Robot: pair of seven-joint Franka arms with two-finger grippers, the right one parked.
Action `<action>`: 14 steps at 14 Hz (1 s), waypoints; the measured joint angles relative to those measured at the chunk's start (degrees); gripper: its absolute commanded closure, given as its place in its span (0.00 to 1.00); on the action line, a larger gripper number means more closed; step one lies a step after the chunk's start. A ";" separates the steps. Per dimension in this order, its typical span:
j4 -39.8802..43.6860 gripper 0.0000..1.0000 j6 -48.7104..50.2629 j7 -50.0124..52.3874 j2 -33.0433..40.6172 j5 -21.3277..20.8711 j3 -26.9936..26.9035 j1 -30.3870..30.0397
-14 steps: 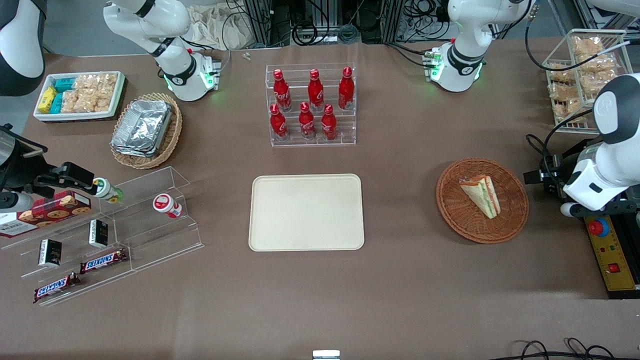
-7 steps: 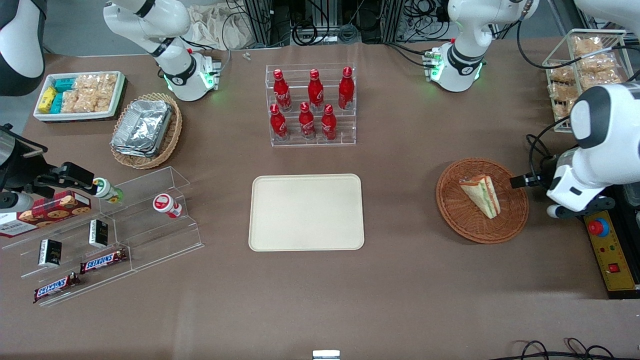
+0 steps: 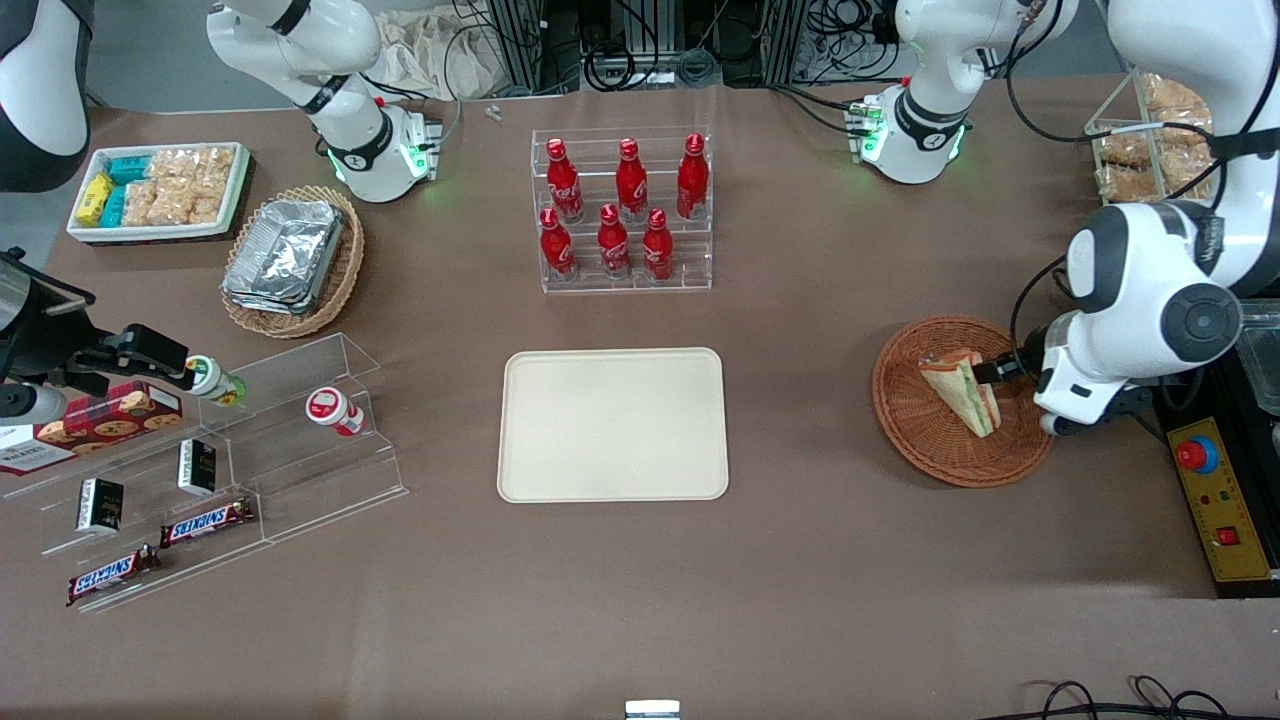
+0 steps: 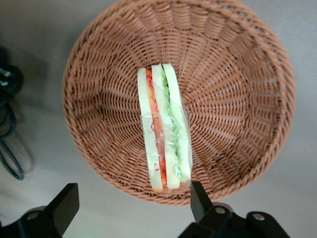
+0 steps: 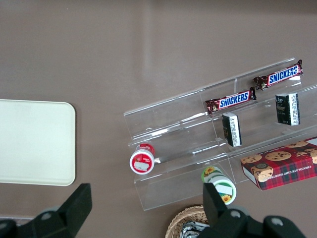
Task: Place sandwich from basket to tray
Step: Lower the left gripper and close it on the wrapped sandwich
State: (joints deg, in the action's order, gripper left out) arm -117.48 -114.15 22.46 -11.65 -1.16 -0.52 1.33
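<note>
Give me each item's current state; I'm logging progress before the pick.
Sandwich: on edge in the basket, wrapped, not gripped.
Basket: upright, holds only the sandwich.
Tray: bare, flat on table.
Gripper: open, above the basket's rim.

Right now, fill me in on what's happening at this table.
The working left arm's gripper hangs open above the round reddish-brown wicker basket, at its edge toward the working arm's end of the table. The triangular white-bread sandwich with green, red and orange filling lies in the basket, not gripped. The flat cream-beige rectangular plastic tray sits mid-table with nothing on it, so the transfer has not yet started.
</note>
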 measured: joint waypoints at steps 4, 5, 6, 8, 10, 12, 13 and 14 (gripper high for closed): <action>-3.22 0.00 -5.71 4.46 -1.15 2.15 0.01 0.00; -4.13 0.00 -7.56 5.57 -1.49 2.23 0.03 0.00; -5.28 0.00 -9.56 6.24 -1.71 2.27 0.04 0.00; -7.54 0.00 -12.55 6.85 -1.86 2.33 0.05 0.00; -8.52 0.02 -13.34 7.30 -1.92 2.39 0.05 0.00; -8.62 0.24 -13.36 8.21 -2.01 2.40 0.05 0.00; -8.63 0.47 -13.36 9.01 -2.06 2.42 0.09 0.00; -8.63 0.63 -13.37 10.06 -2.07 2.42 0.30 0.01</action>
State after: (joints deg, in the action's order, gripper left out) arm -126.11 -127.51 32.52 -13.72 1.26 -0.22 1.34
